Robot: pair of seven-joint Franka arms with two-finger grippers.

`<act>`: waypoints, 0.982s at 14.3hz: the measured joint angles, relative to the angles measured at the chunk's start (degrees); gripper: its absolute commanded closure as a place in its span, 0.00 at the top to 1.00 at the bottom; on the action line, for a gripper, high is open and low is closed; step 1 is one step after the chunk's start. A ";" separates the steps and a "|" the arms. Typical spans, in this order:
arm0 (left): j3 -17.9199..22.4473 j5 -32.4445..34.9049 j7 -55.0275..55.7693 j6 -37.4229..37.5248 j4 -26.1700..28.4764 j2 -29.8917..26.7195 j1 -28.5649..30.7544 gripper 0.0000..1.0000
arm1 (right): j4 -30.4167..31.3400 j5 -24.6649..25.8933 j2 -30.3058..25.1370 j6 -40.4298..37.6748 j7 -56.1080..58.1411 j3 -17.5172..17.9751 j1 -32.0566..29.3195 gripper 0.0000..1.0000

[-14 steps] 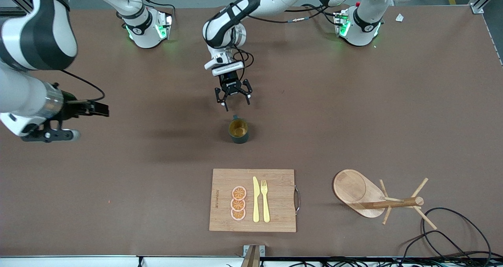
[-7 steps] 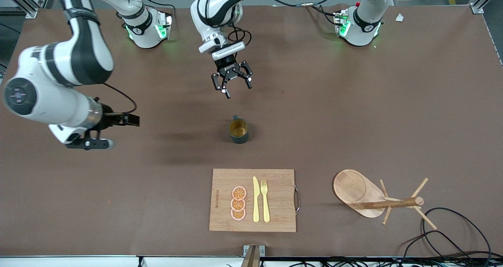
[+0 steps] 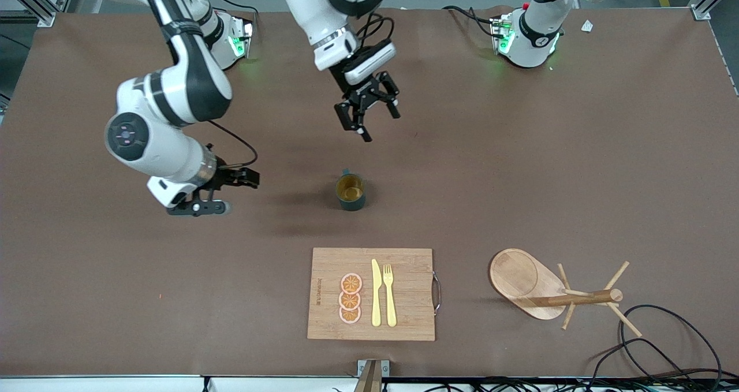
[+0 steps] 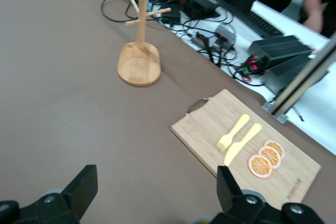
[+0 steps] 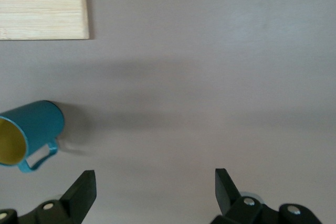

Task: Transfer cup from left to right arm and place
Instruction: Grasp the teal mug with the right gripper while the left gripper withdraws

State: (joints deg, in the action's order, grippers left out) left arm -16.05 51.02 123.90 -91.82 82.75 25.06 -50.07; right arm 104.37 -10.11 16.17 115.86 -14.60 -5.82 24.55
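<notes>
The cup [image 3: 350, 191], a small dark teal mug with an ochre inside, stands upright on the brown table near its middle. In the right wrist view the cup [image 5: 29, 135] shows off to one side of the fingers, handle toward the camera. My left gripper [image 3: 369, 118] hangs open over bare table between the cup and the robot bases, holding nothing; the left wrist view shows only tabletop between its open fingers [image 4: 79, 187]. My right gripper [image 3: 228, 193] is open and empty, well above the table beside the cup toward the right arm's end.
A wooden cutting board [image 3: 410, 294] with a yellow knife, a fork and orange slices lies nearer the front camera than the cup. A wooden mug tree [image 3: 522, 276] stands toward the left arm's end. Black cables [image 3: 664, 340] trail at that front corner.
My right arm has swung in from the table's end toward the cup. My left gripper has drawn back from over the cup toward the bases and turned. The cup has not moved.
</notes>
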 measured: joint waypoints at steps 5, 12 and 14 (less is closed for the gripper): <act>0.07 -7.58 -16.75 0.01 0.51 -9.35 9.98 0.99 | 0.13 -1.07 3.64 6.87 -7.65 0.09 8.04 1.00; 0.16 -22.64 -40.85 0.00 0.59 -16.61 26.49 1.00 | 0.22 -1.16 10.54 18.55 -16.41 0.07 15.88 0.95; 0.22 -27.33 -48.53 -0.03 0.58 -18.31 31.73 1.00 | 0.21 -1.16 12.27 21.40 -16.53 0.06 16.19 0.88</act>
State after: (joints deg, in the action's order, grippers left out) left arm -15.83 23.69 75.37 -91.85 83.33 6.75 -18.34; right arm 104.58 -11.27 28.45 137.26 -31.13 -5.76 40.73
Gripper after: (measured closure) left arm 0.000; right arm 0.018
